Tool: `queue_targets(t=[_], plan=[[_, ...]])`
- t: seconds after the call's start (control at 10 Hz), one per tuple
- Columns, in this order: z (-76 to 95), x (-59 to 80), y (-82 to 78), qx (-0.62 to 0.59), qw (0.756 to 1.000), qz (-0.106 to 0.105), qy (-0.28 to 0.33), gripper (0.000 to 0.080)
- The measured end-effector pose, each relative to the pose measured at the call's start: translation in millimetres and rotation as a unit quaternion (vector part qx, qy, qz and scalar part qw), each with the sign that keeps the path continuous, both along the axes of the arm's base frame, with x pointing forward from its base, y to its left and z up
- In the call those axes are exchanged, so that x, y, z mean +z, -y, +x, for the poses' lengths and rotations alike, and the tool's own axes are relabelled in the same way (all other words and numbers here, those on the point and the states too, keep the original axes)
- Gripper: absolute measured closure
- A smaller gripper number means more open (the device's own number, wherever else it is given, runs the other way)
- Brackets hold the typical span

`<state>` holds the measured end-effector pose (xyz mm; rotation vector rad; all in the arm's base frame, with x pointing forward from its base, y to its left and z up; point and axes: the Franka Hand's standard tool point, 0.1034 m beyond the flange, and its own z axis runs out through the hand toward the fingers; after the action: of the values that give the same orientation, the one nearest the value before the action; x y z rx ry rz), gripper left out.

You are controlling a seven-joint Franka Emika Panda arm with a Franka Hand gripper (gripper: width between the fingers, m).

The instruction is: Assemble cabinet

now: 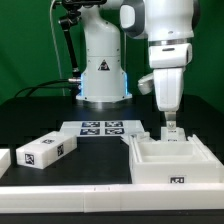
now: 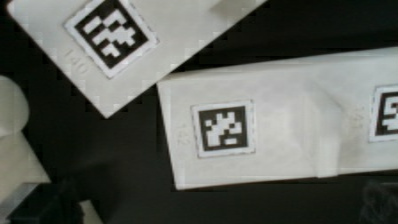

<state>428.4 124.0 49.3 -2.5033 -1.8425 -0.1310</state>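
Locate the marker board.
In the exterior view, the marker board lies centre-table before the robot base, white block to the view's left, cabinet box to its right.

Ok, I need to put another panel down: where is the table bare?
Bare table lies between the tagged white block and the cabinet box, in front of the marker board. More lies behind the block, beside the robot base. Crowded on the exterior view's right, where the gripper hangs over the box.

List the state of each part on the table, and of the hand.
Big box: lying on the table, open side up.
Long block: lying loose, apart from the box.
Marker board: flat on the table.
Hand: low over the box's far wall; open or shut unclear.
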Motion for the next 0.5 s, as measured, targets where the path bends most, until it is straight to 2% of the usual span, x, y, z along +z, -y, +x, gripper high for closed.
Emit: queue_targets(t=[0.5], plan=[[-16.7, -23.9, -7.0, -0.001, 1.0, 0.019, 0.002, 0.0003]])
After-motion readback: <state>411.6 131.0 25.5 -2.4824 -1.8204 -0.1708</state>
